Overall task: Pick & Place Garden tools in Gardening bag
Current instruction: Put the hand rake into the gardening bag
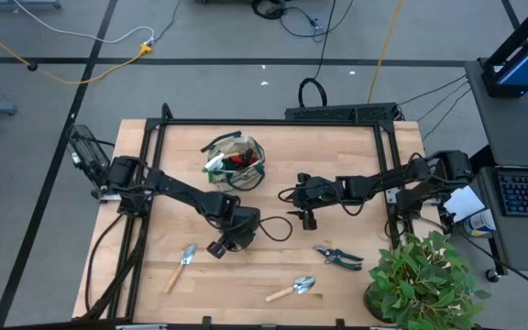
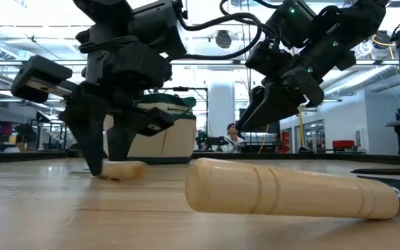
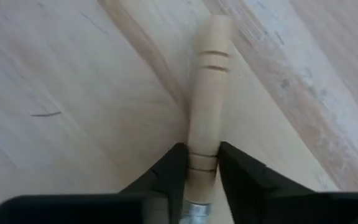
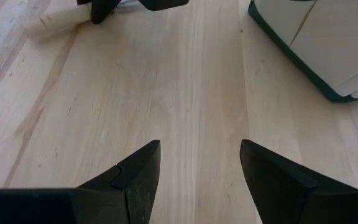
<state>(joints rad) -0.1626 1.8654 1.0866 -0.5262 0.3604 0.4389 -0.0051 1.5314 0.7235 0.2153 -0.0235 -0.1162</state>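
A wooden-handled trowel (image 1: 182, 266) lies on the table at the front left. My left gripper (image 3: 202, 163) points down at a third tool, right of that trowel, and is shut on its handle. The tan gardening bag (image 1: 235, 160) with green trim stands at the far middle, with a red item and a green-and-white item inside. A second trowel (image 1: 291, 291) and green-handled pruning shears (image 1: 337, 257) lie at the front. My right gripper (image 4: 197, 168) is open and empty above bare table, right of the bag. My left gripper pinches the third tool's wooden handle (image 3: 202, 146) between its two fingers (image 3: 173, 167), close to the metal collar at the blade end. The fingers come from above and lie across the handle. The third tool lies flat on the table, its handle's free end (image 2: 125, 170) resting on the wood.
A leafy potted plant (image 1: 424, 280) stands at the front right corner. The second trowel's handle (image 2: 290, 191) lies close to the low camera. A black frame (image 1: 273, 122) runs along the table's edges. Bare wood lies between the bag and the tools.
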